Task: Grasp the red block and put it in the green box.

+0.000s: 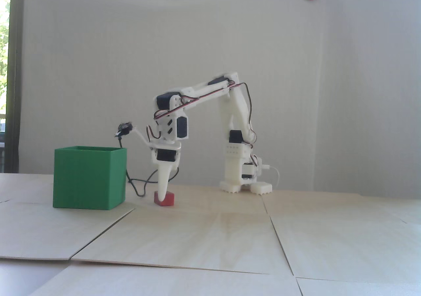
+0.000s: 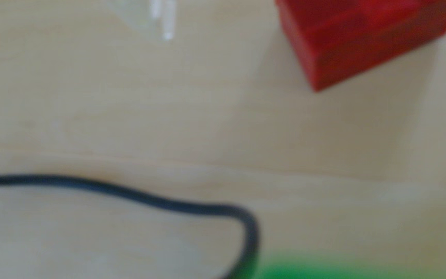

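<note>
The small matte red block (image 1: 166, 200) sits corner-forward on the pale wooden tabletop (image 1: 210, 236), right of the big green box (image 1: 88, 177). The white fingers (image 1: 162, 185) are down by it; their opening cannot be told.

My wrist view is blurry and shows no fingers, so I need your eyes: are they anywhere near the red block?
Observer: Yes. In the fixed view the fingers reach down to table level, one tip overlapping the red block's left side. I cannot tell whether they are open.
Operator: Is the block lifted?
Observer: No, it rests on the table.
Operator: I only see a green smear. Where is the box?
Observer: The green box stands upright to the left of the block, top open, with a black cable looped between them.
</note>
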### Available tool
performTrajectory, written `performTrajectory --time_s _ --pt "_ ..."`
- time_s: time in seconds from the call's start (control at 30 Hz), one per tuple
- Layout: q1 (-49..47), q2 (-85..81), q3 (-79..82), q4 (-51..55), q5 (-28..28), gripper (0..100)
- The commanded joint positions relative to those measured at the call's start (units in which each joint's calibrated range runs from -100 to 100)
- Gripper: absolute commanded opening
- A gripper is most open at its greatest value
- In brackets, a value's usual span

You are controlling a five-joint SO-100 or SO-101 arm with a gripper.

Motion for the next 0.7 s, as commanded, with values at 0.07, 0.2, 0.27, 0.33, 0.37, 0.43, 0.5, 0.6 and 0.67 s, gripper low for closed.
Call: performTrajectory --time_s 0.07,0.2,0.27,0.33,0.37,0.43,0.5,0.6,0.67 --pt "-1.85 -1.51 -2.74 -1.01 3.7 45" --pt "-2.01 -1.51 -2.74 -1.86 3.96 45" --pt "-2.41 -1.51 -2.74 -3.63 3.96 45" --pt "-2.82 -1.51 -2.74 -6.32 3.96 45" --pt "-2.82 -1.51 -2.74 -6.83 3.96 45" --pt "-2.82 -1.51 -2.74 -8.18 3.96 45" --pt "-2.82 -1.51 -2.74 -8.52 4.64 45" --pt "-2.9 -1.51 -2.65 -8.43 5.63 45" --pt "-3.06 -1.51 -2.65 -8.52 5.63 45"
